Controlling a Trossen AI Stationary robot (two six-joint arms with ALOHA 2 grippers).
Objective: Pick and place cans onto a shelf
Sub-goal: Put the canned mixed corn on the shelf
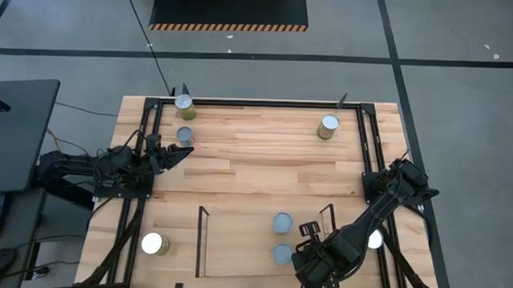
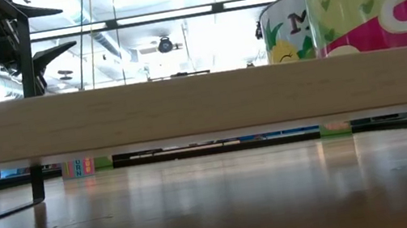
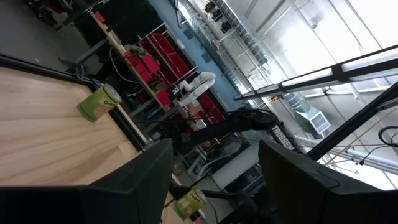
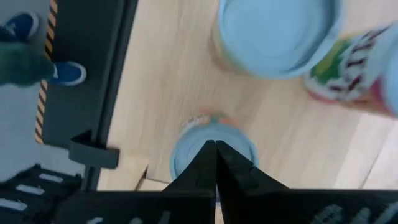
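Fingers of the right gripper (image 4: 214,146) pressed together, empty, over shelf (image 1: 203,242) cans (image 1: 282,223); rigid, slippery tins, grip their sides.

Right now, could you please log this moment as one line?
left gripper: open, idle beside can | right gripper: shut, near shelf | shelved cans: three

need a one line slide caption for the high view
Overhead: right gripper poised beside two cans on the shelf; left gripper waits near a can at the table's far left.
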